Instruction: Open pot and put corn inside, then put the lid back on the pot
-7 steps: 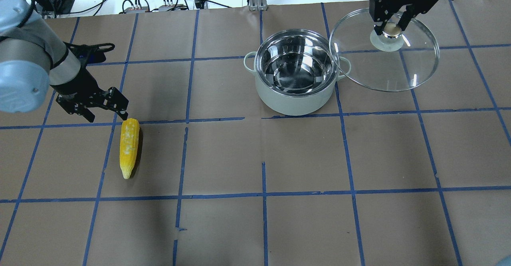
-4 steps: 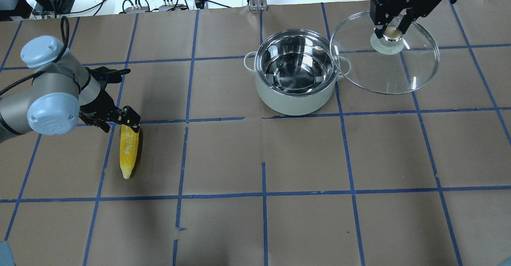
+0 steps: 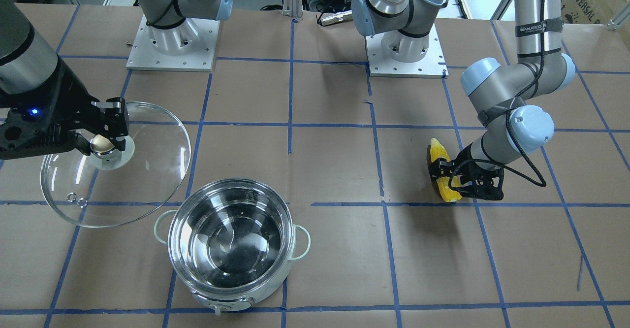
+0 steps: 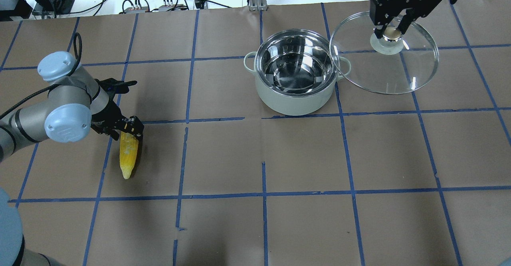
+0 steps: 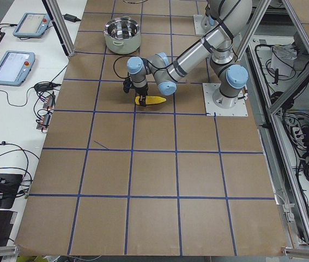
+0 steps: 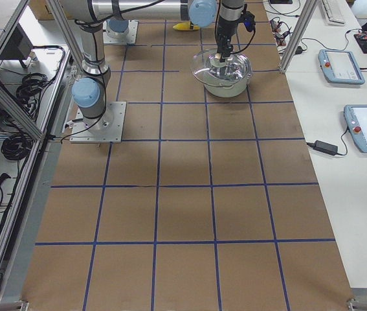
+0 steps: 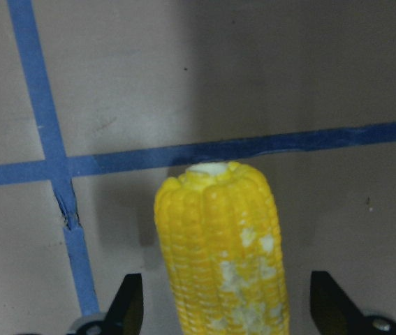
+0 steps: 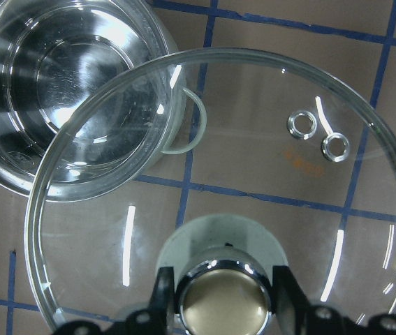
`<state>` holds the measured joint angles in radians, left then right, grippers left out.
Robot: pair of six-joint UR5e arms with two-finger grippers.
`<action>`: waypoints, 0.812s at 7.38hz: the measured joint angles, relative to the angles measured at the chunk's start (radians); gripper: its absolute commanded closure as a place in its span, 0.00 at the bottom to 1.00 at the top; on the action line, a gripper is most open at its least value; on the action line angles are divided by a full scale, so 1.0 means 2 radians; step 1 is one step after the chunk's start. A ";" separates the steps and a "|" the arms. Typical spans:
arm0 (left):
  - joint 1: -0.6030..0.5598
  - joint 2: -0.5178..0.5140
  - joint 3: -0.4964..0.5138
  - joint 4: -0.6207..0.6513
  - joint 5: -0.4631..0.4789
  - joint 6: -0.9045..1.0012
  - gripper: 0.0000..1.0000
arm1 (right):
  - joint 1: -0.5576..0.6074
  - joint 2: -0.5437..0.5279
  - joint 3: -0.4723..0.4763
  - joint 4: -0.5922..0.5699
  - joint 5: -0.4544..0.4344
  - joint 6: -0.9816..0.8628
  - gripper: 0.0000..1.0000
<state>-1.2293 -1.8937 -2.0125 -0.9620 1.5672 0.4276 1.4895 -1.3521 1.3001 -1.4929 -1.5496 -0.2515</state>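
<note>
The pot [image 4: 295, 103] stands open and empty at the table's far middle, and also shows in the front view [image 3: 229, 242]. The yellow corn [image 4: 128, 158] lies on the table at the left. My left gripper [image 4: 127, 131] is open, low over the corn's thick end; in the left wrist view the fingers [image 7: 129, 307] stand either side of the corn [image 7: 222, 251] with gaps. My right gripper [image 4: 392, 28] is shut on the knob of the glass lid [image 4: 403, 72], holding it about level above the table just right of the pot. The lid's edge overlaps the pot's right handle [image 8: 184, 125].
The table is brown paper with a blue tape grid [image 4: 263, 118]. Cables and boxes [image 4: 171, 0] lie beyond the far edge. The two arm bases [image 3: 172, 37] sit on the robot's side of the table.
My left arm has swung in and lowered; its open gripper went from beside the corn's thick end to straddling it. The lid has hardly moved.
</note>
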 measured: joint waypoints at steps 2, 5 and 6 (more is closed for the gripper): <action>-0.003 0.006 0.005 -0.005 0.002 -0.013 0.89 | 0.000 0.000 0.000 0.000 0.000 0.000 0.57; -0.056 0.023 0.043 -0.028 -0.015 -0.089 0.89 | 0.000 0.000 0.000 -0.001 0.000 0.000 0.57; -0.087 0.025 0.067 -0.039 -0.020 -0.113 0.89 | 0.000 0.000 0.000 -0.001 0.000 0.000 0.57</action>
<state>-1.4036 -1.8429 -1.8786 -1.0399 1.5265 0.2026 1.4895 -1.3524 1.2994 -1.4941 -1.5487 -0.2510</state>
